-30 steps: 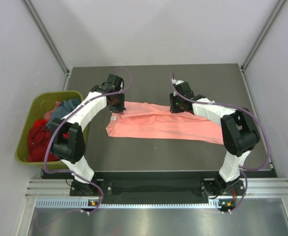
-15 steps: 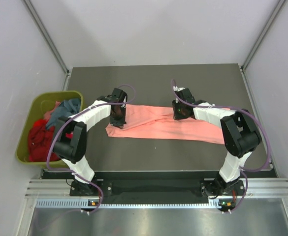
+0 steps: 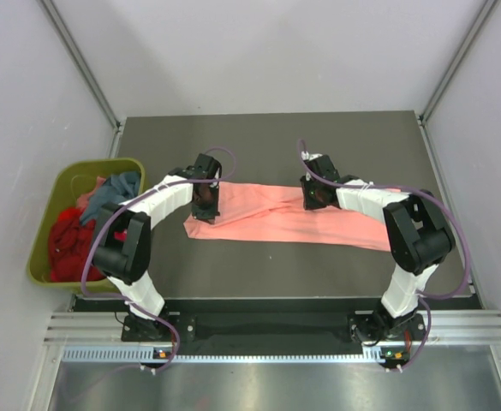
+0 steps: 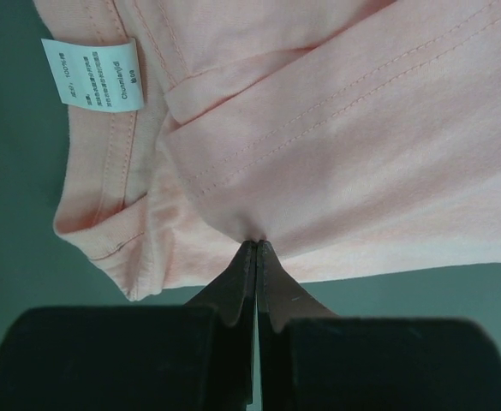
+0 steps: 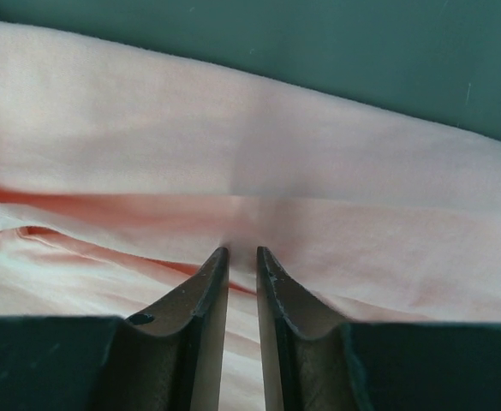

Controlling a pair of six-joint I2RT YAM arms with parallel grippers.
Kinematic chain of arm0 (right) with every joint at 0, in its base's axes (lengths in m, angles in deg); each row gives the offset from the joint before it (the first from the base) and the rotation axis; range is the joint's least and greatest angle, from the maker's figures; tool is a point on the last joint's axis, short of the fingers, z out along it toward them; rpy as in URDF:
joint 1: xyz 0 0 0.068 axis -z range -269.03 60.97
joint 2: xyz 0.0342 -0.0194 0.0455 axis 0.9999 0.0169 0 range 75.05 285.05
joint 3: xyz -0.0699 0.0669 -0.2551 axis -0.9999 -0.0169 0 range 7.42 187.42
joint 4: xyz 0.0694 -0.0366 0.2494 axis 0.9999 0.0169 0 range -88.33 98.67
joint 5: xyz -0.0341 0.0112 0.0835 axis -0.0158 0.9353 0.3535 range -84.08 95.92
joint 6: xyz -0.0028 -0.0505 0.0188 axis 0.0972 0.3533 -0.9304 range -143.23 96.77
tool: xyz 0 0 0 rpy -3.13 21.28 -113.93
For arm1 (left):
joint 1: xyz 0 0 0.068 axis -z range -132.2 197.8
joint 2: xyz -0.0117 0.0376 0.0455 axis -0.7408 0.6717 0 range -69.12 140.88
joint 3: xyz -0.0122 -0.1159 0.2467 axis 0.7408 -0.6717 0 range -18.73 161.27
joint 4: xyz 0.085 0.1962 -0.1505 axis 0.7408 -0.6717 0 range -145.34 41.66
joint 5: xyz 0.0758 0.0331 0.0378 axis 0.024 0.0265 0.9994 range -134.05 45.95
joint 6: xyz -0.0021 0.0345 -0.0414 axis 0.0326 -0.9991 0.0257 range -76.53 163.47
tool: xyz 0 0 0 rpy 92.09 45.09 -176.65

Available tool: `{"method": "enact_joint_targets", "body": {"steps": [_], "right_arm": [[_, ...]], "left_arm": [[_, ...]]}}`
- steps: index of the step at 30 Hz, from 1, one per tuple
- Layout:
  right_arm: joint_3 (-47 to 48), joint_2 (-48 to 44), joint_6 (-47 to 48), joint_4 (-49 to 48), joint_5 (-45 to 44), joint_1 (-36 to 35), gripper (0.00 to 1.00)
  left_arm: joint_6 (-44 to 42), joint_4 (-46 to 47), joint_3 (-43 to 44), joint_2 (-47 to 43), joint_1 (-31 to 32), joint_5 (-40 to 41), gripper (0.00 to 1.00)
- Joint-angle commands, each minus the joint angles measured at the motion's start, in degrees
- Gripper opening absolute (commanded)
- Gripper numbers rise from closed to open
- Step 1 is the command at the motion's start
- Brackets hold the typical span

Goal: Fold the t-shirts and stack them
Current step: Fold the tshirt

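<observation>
The large salmon-pink t-shirt (image 3: pixel 276 218) lies across the middle of the dark table as a long band, with its far edge folded over toward the near side. My left gripper (image 3: pixel 204 205) is at its left end, shut on a pinch of the cloth (image 4: pixel 257 242), near the collar and its white label (image 4: pixel 96 73). My right gripper (image 3: pixel 312 199) is on the folded-over flap's near edge, right of the middle, its jaws (image 5: pixel 241 250) closed to a narrow gap on a fold of the pink cloth. A red shirt (image 3: pixel 62 244) and a teal-blue shirt (image 3: pixel 111 190) lie in the bin.
The olive-green bin (image 3: pixel 96 164) stands off the table's left edge, beside my left arm. The dark table top (image 3: pixel 276 141) extends behind the shirt to the back wall. Metal frame posts run up at both back corners.
Since one second ago both grippers moved toward the near side, carrying the shirt's far edge over onto itself, so the shirt is a narrower band. Both grippers have moved only slightly in the last half second.
</observation>
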Motion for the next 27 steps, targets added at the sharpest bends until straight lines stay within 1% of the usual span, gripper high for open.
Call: {"method": "enact_joint_targets", "body": {"steps": [1, 2, 3, 6, 7, 9, 10, 11, 14, 16, 18, 19, 20, 21, 23, 25, 26, 27], "right_arm": [[-1.0, -1.6, 0.9, -1.5, -0.4, 0.0, 0.2], [-1.1, -1.5, 1.1, -1.2, -0.4, 0.0, 0.2], [-1.0, -1.4, 1.3, -1.0, 0.0, 0.0, 0.2], [-0.1, -2.6, 1.9, 0.7, 0.4, 0.0, 0.22], [0.4, -3.7, 2.0, 1.1, 0.0, 0.2, 0.24], [2.5, -4.5, 2.0, 3.3, -0.2, 0.5, 0.25], [3.3, -5.2, 1.7, 4.1, -0.5, 1.3, 0.26], [3.8, -5.4, 1.6, 4.7, -0.6, 1.8, 0.27], [5.3, -6.3, 1.5, 6.8, -0.5, 4.8, 0.3], [5.9, -7.0, 1.8, 8.2, 0.6, 8.2, 0.31], [6.4, -7.4, 2.1, 8.8, 2.7, 11.1, 0.32], [6.6, -7.8, 2.6, 9.2, 2.7, 14.1, 0.33], [6.7, -8.0, 2.9, 9.9, 4.4, 15.6, 0.34], [7.0, -8.0, 3.3, 10.5, 5.2, 17.1, 0.36], [7.9, -7.5, 4.6, 12.0, 6.3, 21.5, 0.38], [8.6, -6.8, 5.4, 12.6, 8.1, 25.5, 0.39], [8.8, -6.5, 6.3, 13.8, 8.6, 26.5, 0.4], [9.5, -5.7, 6.9, 14.2, 9.4, 29.5, 0.4]], "left_arm": [[0.9, 1.8, -2.1, 0.7, 0.1, 0.4, 0.0], [0.9, 2.1, -2.5, 1.2, 0.1, 0.2, 0.05], [0.9, 2.2, -2.7, 1.1, 0.3, 0.1, 0.16], [-0.1, 1.1, -0.7, 0.1, 0.3, 0.5, 0.24], [-1.0, 0.6, 2.2, -0.1, 0.2, 1.0, 0.26], [-1.6, -0.6, 6.0, 0.4, -0.1, 1.4, 0.27], [-2.3, -0.8, 10.1, 1.7, -0.3, 1.4, 0.28], [-2.7, -0.8, 12.1, 2.5, -0.7, 2.0, 0.29], [-3.8, -1.3, 20.0, 7.7, -2.2, 2.2, 0.29], [-4.3, -1.5, 25.4, 10.7, -3.3, 0.5, 0.28], [-4.5, -1.5, 28.5, 15.0, -4.6, -1.0, 0.27], [-4.7, -1.6, 31.2, 16.3, -4.9, -1.1, 0.28], [-4.8, -1.9, 32.5, 19.0, -5.5, -1.1, 0.27], [-5.0, -2.3, 33.8, 20.3, -5.7, -2.7, 0.27], [-5.7, -4.2, 37.5, 23.8, -6.2, -2.1, 0.28], [-6.1, -5.5, 40.2, 25.8, -6.8, 0.4, 0.29], [-6.0, -5.8, 40.6, 27.0, -7.8, 0.5, 0.29], [-6.0, -5.8, 40.6, 27.2, -8.4, 0.3, 0.31]]}}
